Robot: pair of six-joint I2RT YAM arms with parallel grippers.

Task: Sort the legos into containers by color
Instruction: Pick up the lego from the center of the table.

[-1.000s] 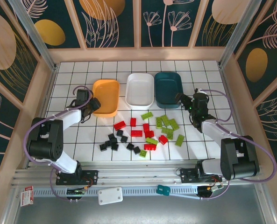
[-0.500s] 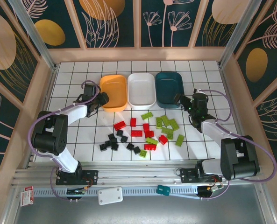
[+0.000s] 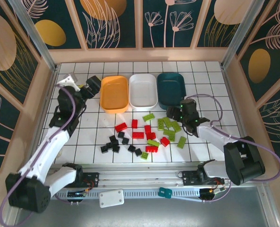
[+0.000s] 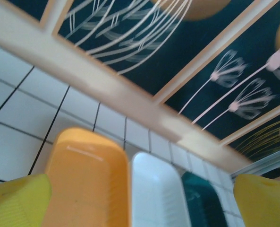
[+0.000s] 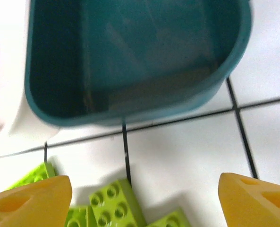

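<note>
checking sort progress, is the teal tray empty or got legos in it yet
Empty: the teal tray shows a bare floor in the right wrist view; lime green legos lie outside it.

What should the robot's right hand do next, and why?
Probably lower the right gripper onto the lime green brick just below it and close. Its jaws are open and empty, green bricks lie right under them, and the teal tray just beyond looks empty.

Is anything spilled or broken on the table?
Nothing looks broken. The legos lie loose in a mixed heap on the table, and the orange tray, white tray and teal tray stand neatly side by side, all empty.
</note>
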